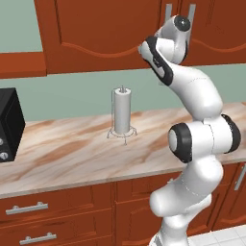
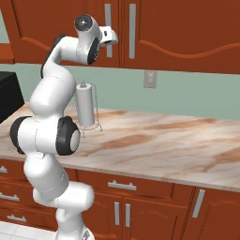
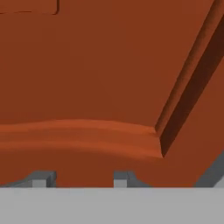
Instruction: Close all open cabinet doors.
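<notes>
The gripper (image 3: 81,177), fingers slightly apart and holding nothing, faces the upper cabinet door (image 2: 61,23) at close range (its upright handle (image 2: 108,29) just to the right) above the counter (image 2: 164,140).

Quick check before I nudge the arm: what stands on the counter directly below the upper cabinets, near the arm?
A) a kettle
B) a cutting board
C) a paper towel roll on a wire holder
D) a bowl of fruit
C: a white paper towel roll stands upright in a thin wire holder on the marbled counter, under the upper cabinet doors; the right base view shows it too, just behind the arm.
</notes>
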You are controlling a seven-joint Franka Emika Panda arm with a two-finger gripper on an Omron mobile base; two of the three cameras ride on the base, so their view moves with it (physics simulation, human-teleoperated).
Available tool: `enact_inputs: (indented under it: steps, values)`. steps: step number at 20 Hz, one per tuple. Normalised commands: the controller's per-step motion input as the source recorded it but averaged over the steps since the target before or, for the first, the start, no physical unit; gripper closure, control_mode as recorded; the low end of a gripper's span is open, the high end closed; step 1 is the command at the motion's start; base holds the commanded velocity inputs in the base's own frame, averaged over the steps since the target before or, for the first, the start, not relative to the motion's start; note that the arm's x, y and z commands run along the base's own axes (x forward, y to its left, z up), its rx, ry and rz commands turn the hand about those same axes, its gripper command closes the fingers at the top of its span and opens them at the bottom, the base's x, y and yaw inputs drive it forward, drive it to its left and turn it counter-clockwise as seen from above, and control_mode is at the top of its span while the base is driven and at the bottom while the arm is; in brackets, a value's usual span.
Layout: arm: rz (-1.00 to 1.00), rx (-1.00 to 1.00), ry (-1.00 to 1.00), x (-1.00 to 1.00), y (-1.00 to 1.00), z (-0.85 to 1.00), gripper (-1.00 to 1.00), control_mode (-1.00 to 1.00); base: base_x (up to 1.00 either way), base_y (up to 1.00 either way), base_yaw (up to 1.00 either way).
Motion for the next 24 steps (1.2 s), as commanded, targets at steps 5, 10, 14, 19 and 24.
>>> enact_inputs:
  steps: [5,10,14,19,24]
  values:
    - [0.01,0.00,-0.01,-0.28,0.09,0.00,-1.00,-1.00,0.00,0.00,0.00]
    - [0.07,-0.01,-0.12,-0.87,0.26,0.00,-1.00,-1.00,0.00,0.00,0.00]
    - [0.09,-0.01,-0.21,-1.00,0.16,-0.03,-1.00,-1.00,0.00,0.00,0.00]
    - [0.02,0.00,-0.25,-1.00,-0.11,-0.01,-1.00,-1.00,0.00,0.00,0.00]
    - [-0.01,0.03,-0.12,-0.90,-0.64,-0.04,-1.00,-1.00,0.00,0.00,0.00]
